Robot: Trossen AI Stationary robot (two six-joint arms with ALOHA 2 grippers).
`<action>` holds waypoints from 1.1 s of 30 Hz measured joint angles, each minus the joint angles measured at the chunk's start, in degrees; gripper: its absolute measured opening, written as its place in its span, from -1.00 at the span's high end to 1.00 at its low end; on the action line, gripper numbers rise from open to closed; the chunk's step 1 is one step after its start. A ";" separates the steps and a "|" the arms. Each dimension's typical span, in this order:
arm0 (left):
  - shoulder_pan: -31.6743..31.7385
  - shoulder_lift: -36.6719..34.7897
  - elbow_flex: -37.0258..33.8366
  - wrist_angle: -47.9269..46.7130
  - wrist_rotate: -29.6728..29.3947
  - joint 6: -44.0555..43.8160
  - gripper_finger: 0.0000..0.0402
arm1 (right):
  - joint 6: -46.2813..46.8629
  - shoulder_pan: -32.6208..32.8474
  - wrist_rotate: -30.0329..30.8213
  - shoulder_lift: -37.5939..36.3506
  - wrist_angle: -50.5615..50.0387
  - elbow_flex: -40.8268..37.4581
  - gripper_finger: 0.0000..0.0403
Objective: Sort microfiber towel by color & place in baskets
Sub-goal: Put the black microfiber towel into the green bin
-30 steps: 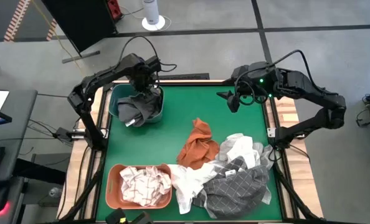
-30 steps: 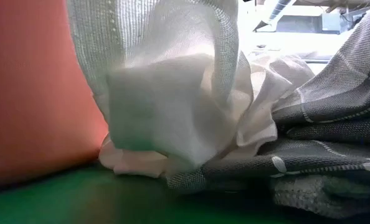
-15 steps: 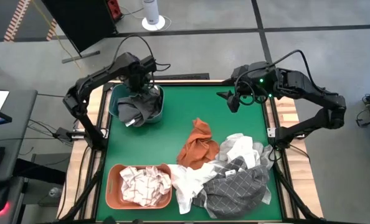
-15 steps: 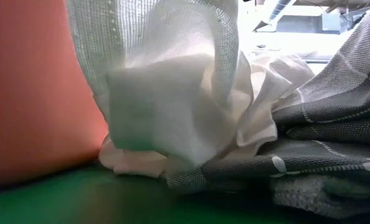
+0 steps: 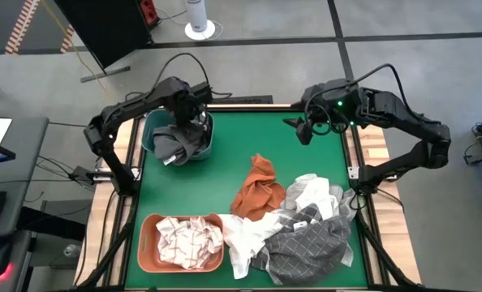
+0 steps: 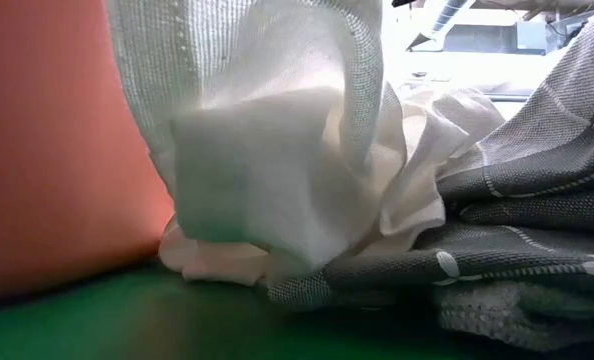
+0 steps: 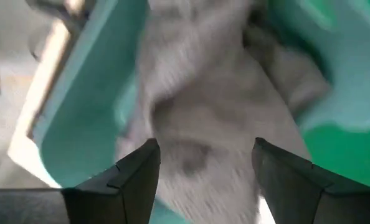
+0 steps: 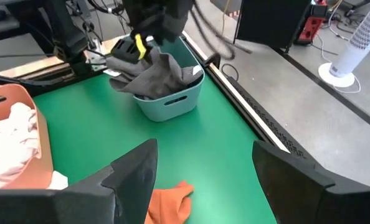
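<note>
We saw dark grey towels (image 5: 178, 142) in the teal basket (image 5: 206, 149), pale checked towels (image 5: 188, 238) in the salmon basket (image 5: 148, 243), a rust orange towel (image 5: 260, 191) on the green surface (image 5: 249, 134)

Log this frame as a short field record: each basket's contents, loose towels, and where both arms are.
teal basket: dark grey towels, piled above the rim
salmon basket: pale checked towels
rust orange towel: loose at mid-table
unsorted heap: white towels and grey grid towel, table's near right
left gripper: above the teal basket, jaws open, nothing gripped
right gripper: far right of the table, jaws open, empty
</note>
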 joint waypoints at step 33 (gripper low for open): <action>-7.06 -10.46 -22.78 -0.10 4.64 27.48 -0.21 | 1.04 0.11 0.00 0.00 -1.53 0.00 -0.44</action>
